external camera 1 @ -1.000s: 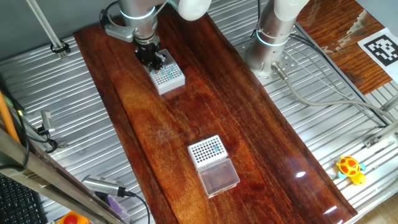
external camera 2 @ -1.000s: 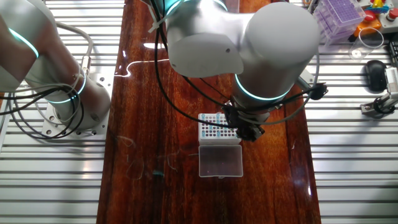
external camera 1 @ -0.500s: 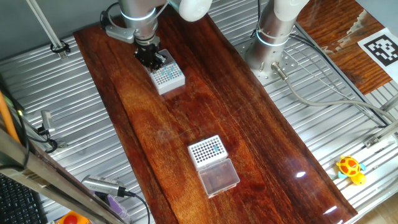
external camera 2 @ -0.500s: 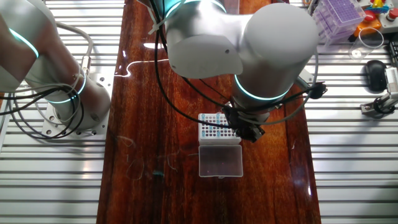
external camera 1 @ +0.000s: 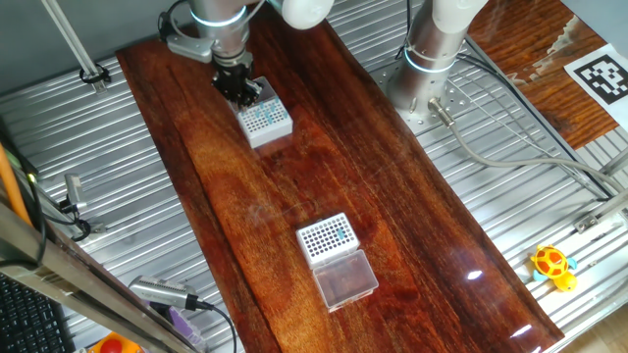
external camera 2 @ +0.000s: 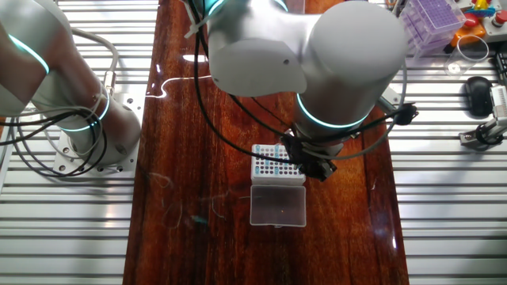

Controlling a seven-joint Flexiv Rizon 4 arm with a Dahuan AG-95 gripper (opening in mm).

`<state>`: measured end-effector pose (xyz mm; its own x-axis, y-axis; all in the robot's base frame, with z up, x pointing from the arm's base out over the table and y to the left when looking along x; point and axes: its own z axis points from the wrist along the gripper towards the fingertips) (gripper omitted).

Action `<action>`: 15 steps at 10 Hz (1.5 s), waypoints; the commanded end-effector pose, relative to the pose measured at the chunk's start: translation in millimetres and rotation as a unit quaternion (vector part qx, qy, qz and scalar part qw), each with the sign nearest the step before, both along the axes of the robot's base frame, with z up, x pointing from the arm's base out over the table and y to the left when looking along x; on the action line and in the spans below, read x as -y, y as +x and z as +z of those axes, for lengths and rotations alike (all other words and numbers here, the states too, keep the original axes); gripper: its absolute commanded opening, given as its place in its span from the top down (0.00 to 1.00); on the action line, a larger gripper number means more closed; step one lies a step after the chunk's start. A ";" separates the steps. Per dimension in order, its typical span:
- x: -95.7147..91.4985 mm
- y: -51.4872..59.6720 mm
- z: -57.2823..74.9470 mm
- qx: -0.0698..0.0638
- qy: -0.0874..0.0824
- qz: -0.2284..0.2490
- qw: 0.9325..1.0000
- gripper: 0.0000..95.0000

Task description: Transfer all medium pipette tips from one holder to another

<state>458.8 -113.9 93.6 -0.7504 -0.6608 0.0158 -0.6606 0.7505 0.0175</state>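
One fixed view has the end effector [external camera 1: 238,88] down low at the back edge of the far rack [external camera 1: 265,120], the white holder at the far end of the wooden desk [external camera 1: 392,226]. By my read, this is the pick-or-place step at that rack: the fingers sit right over its grid, touching or nearly so. Whether a tip is pinched between them, too small to tell, and how far the fingers stand apart I cannot tell either; they look drawn close together, nothing more.

Medium pipette tips [external camera 1: 264,116] show as teal dots in a few holes of the far rack. More teal dots [external camera 1: 340,233] sit in the near rack [external camera 1: 325,238], well apart from the far rack toward the camera, with a clear lid [external camera 1: 345,277] lying just beside it.

The other fixed view hides the fingertips behind the big wrist, with nearly the whole of a rack [external camera 2: 274,161] and its open lid in plain view.

Next move, I'd judge, calls for a straight vertical lift clear of the grid before any travel toward the near rack.
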 end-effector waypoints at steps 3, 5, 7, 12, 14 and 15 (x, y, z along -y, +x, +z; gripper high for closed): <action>-2.0 -1.0 11.6 -0.003 0.007 -0.001 1.000 1.00; -4.2 -2.7 22.9 -0.005 0.010 -0.002 1.000 1.00; -6.5 -4.1 32.3 -0.006 0.012 -0.002 1.000 1.00; -16.0 -1.1 54.5 -0.011 0.015 -0.007 1.000 1.00; -32.1 5.3 61.5 -0.017 0.024 -0.027 0.999 1.00; -48.6 7.4 63.2 -0.018 0.023 -0.042 0.999 1.00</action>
<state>466.6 -68.2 155.4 -0.7978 -0.6027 0.0137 -0.6001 0.7962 0.0775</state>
